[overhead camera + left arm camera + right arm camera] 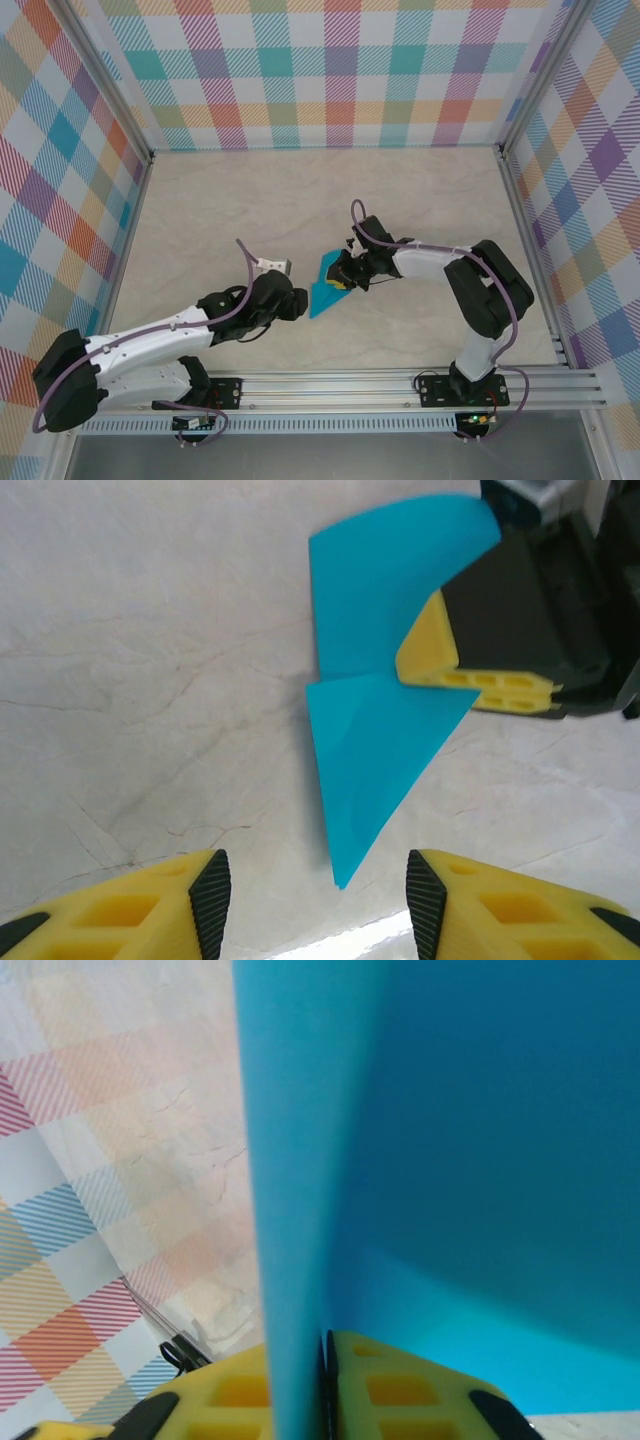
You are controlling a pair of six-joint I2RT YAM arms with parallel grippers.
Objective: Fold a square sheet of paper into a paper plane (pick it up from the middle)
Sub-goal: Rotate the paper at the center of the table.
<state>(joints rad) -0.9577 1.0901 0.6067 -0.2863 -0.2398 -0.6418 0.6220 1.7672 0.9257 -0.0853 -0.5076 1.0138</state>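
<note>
The right claw (pixel 325 1360) is clamped on the paper plane (pixel 370 750). From its own wrist camera, a thin teal edge runs straight down between the two yellow fingers, which are pressed close on either side. The rest of the sheet rises up and away to the right of them. The left claw (pixel 318 905) has its fingers apart with nothing between them. The plane's pointed tip lies just ahead of that gap, resting on the pale table (pixel 130 680).

Seen from the left claw, the paper is part-folded. A lower triangular flap is raised at its far edge and tapers toward the claw. An upper flap lies farther ahead, with one yellow finger (pixel 440 665) of the right claw over it.

I judge the paper to be very light, limp and smooth, so a pinch at one edge lets the free part sag or swing. It should slide easily on the table and crease wherever it is squeezed, and a stray crease would spoil the fold. The better hold looks to be along the centre crease or on the raised flap — near the middle, not at the flimsy tip.
</note>
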